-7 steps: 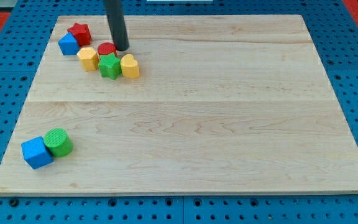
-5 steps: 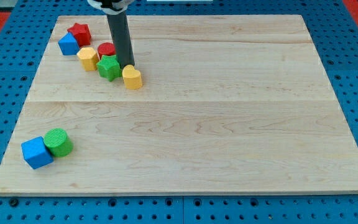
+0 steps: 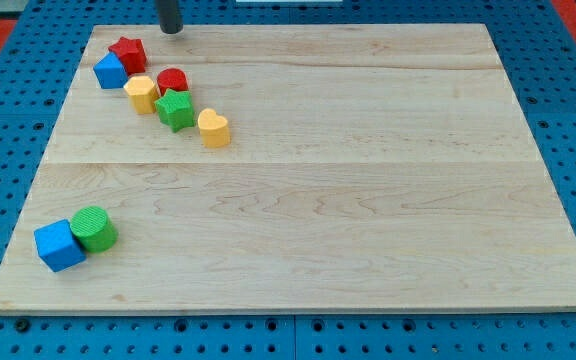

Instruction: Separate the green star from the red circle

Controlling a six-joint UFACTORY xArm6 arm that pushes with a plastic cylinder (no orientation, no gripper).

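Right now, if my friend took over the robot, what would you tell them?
My tip is up at the view's top edge of the board, away from every block, touching nothing.
The green star sits right against the red circle, just below it in the view.
A yellow block is at their left; the yellow heart sits apart at lower right.
Done: pushed the yellow heart away from the star.
Left: push the star clear of the circle.

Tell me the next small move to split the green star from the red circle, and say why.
Probably bring my tip down from the board's top edge into the seam between the red circle and the green star, then push the star toward the view's bottom. The two blocks touch, and that side looks open.
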